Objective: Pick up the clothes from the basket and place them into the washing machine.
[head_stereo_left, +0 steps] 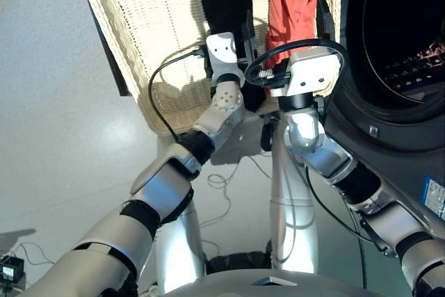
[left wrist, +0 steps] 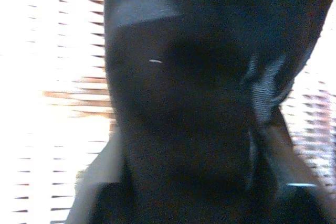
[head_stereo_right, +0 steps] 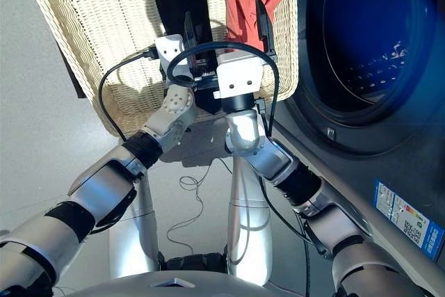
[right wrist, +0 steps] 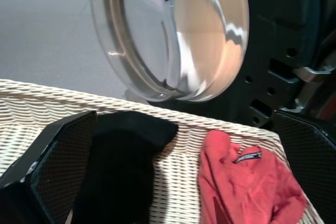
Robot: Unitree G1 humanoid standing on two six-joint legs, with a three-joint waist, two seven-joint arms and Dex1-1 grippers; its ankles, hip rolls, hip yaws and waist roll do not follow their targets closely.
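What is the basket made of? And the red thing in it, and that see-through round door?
The basket looks like cream wicker: thin woven strands with small gaps. The red garment seems to be soft matte cloth, since it crumples into folds. The round door looks like clear glass or plastic, glossy with bright reflections.

Both arms reach forward, right gripper [right wrist: 173,182] with jaws spread wide, left gripper [head_stereo_left: 240,39] beside it.

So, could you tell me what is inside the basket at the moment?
The basket holds a black garment and a coral-red garment, lying apart. The grippers cover the near ends, so anything beneath them is hidden.
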